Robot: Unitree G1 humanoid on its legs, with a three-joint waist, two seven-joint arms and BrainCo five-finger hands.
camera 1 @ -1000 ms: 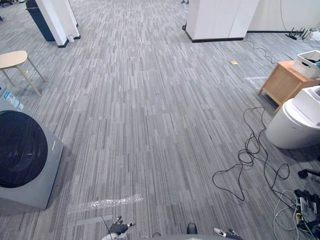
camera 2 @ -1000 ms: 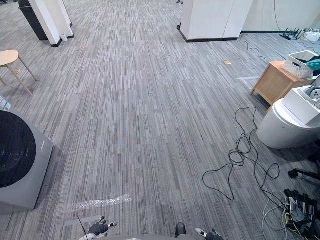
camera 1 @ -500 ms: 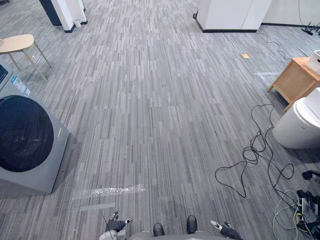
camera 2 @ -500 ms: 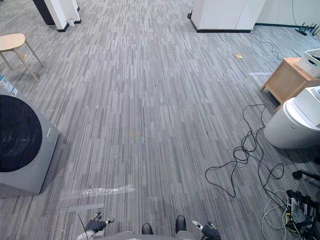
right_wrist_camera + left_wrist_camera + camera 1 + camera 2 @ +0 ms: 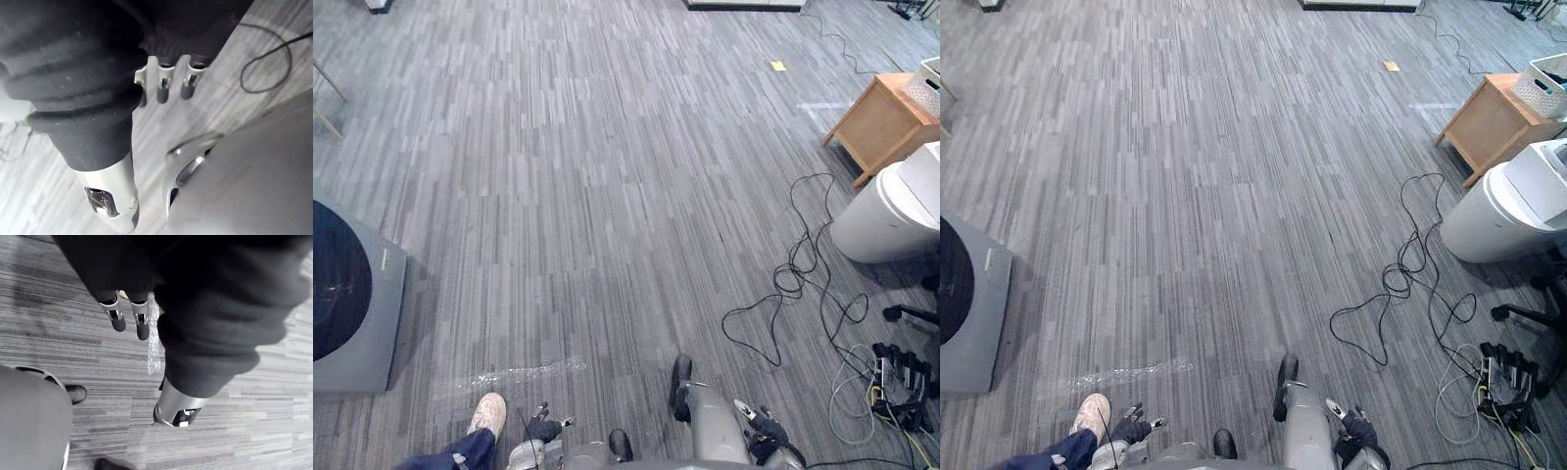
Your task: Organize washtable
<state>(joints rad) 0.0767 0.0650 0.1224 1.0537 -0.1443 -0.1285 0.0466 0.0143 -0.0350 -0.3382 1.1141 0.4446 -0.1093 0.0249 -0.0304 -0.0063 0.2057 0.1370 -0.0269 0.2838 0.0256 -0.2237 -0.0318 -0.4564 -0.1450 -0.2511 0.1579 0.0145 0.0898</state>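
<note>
My left hand (image 5: 544, 429) hangs low at the near edge, fingers (image 5: 141, 323) loose and apart, with nothing in them. The right hand (image 5: 766, 432) hangs the same way at the near right, its fingers (image 5: 163, 86) relaxed and empty, over bare carpet.

Just left of my left hand I see a person's pale shoe (image 5: 488, 413) with a blue trouser leg (image 5: 450, 454) behind it. A little farther out, a strip of clear tape (image 5: 514, 373) lies flat on the grey striped carpet (image 5: 607, 196).

At the left edge stands a grey washing machine (image 5: 386, 294) with a dark round door, well apart from both hands. On the near right lies a tangle of plugs and leads (image 5: 896, 377). Beyond that sits a white rounded appliance (image 5: 886, 215). Just behind it, far right, is a low wooden surface (image 5: 876, 122) with a white basket (image 5: 927, 90) on top. I take that for the washtable, though I cannot tell for sure. It is well apart from both hands. A small yellow tag (image 5: 777, 66) lies on the carpet farther off.
</note>
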